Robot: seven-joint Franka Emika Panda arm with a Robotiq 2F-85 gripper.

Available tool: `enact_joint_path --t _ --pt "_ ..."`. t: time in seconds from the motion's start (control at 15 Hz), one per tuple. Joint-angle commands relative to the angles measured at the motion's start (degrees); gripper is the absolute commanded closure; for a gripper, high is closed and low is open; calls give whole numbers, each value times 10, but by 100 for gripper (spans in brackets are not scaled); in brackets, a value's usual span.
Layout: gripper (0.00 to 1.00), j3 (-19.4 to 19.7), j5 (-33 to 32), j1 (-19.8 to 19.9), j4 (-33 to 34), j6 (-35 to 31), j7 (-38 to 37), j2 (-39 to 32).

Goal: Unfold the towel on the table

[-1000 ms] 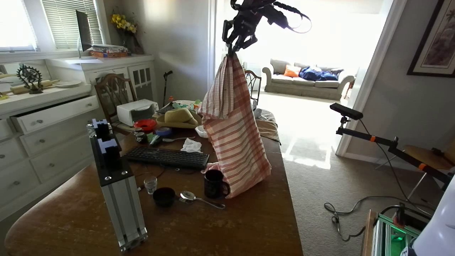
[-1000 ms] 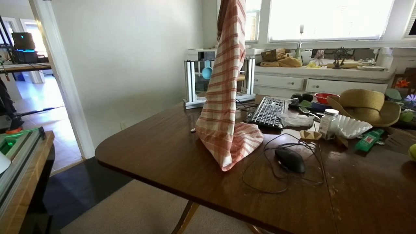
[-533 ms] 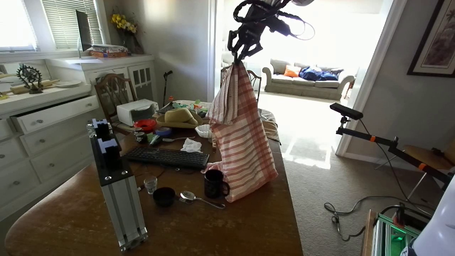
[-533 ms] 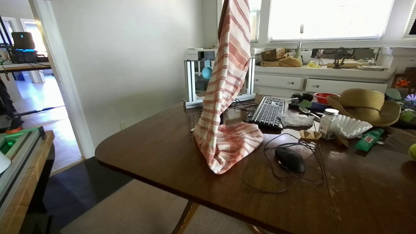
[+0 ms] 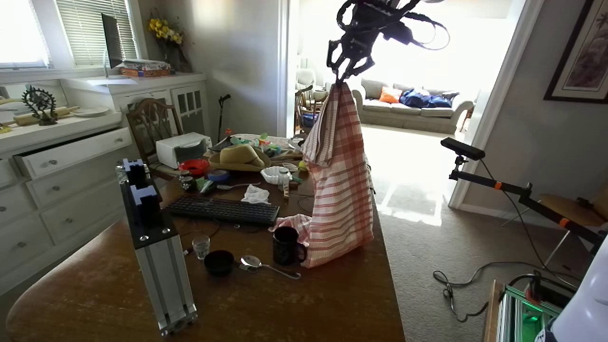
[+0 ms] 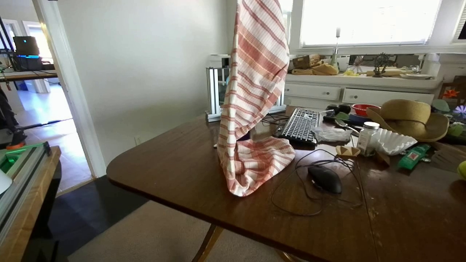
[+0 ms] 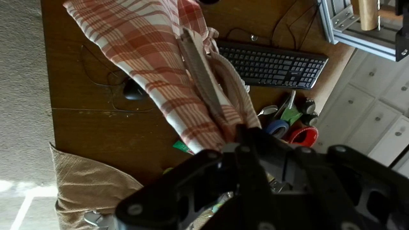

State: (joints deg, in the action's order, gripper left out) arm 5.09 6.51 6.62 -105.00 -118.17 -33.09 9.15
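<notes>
Tool [image 5: 339,80] farther right than before in an exterior view, jaws tight on the towel [image 5: 339,194].

Red and white stripe the towel [image 5: 338,190]; the mug [image 5: 285,247] seems black.

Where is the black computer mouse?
In an exterior view, the mouse lies on the dark brown wooden table, right of the red-and-white striped cloth towel.

The striped towel [image 5: 339,199] is held up by the gripper [image 5: 339,80], its lower end on the table [image 5: 294,308]. Near left of the towel, a black mug [image 5: 285,247] is seen.
</notes>
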Motion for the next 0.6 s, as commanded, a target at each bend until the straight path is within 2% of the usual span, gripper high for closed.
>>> enact_joint_path --t 0.0,0.27,0.53 --pt "98 -33 2 -13 -113 -40 -30 98" --pt "98 -74 16 -36 -212 -46 -1 180" --pt "98 -101 58 -77 -300 -30 47 257"
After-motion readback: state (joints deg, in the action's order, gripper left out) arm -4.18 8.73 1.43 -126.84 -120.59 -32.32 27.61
